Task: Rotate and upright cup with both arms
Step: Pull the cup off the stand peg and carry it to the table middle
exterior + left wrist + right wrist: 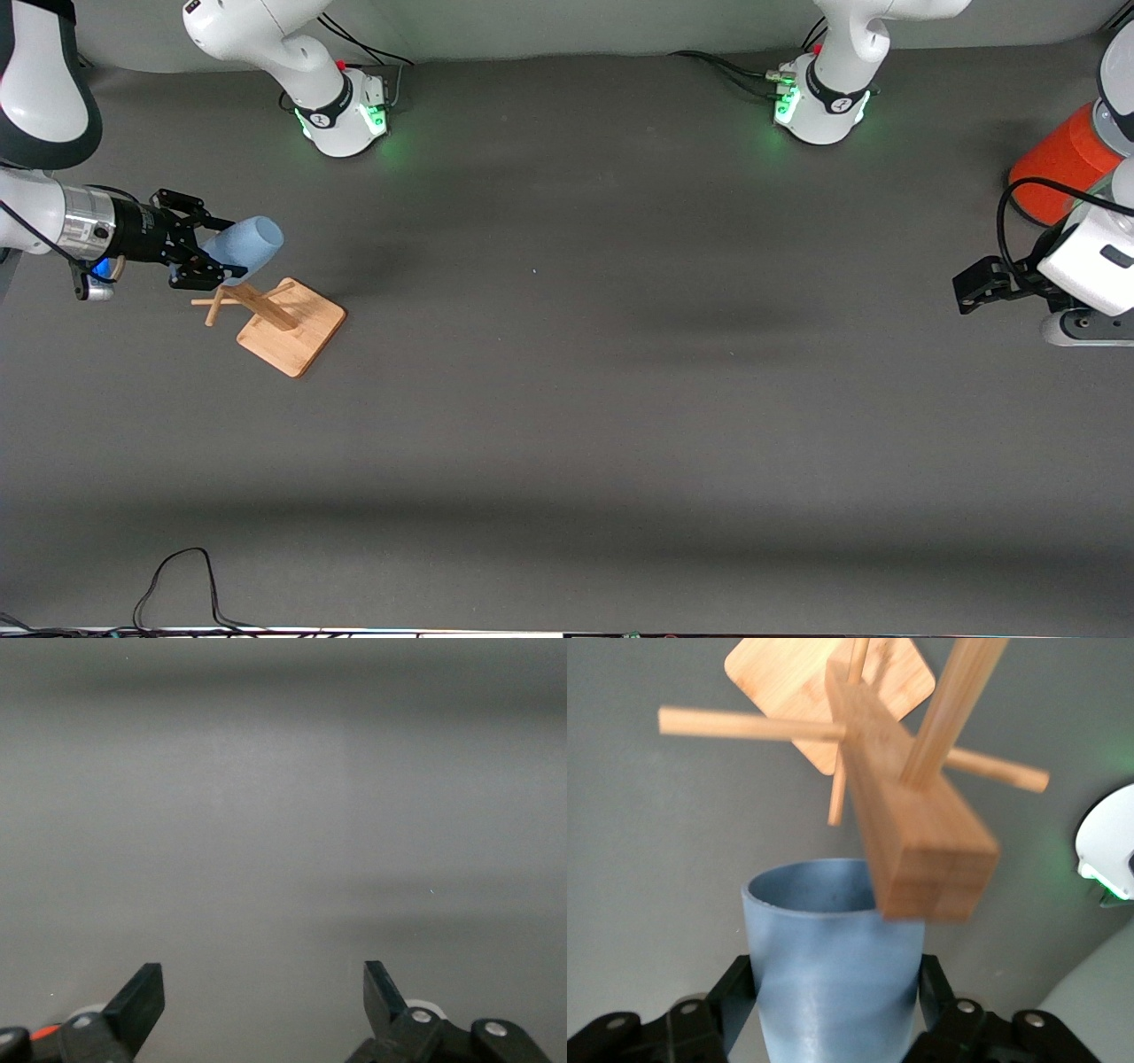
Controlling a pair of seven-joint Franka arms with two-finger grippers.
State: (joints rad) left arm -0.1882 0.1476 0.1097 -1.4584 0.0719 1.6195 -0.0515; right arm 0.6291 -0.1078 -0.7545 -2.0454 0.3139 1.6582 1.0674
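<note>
Setting: dark grey table [567, 425] under two white arms, a wooden peg stand [282, 323] near the right arm's end, an orange-red cylinder [1059, 168] at the left arm's end.

Right pincer [211, 254]: clamped on the cup [244, 248], one finger on each side of its wall, up in the air over the top of the stand.

Cup: light blue, lying roughly on its side in the grip. In the right wrist view the cup [833, 957] sits between the black fingers [735, 992] with its open mouth pointing away from the pincer toward the stand's post [921, 842], which overlaps the rim. Whether wood and rim touch cannot be told.

Left pincer [974, 291]: fingers spread apart and empty, high over bare table at its own end, well apart from the cup; this arm waits. Its wrist view shows only the two fingertips [142, 997] and grey surface.

Risk: the pegs [753, 724] stick out close to the cup's mouth, so a sideways or turning move could catch the rim, tip the stand, or twist the cup out of the grip.

Risk at the handover: smooth tapered plastic held by two fingers may slide if the second pincer closes off-centre.
</note>
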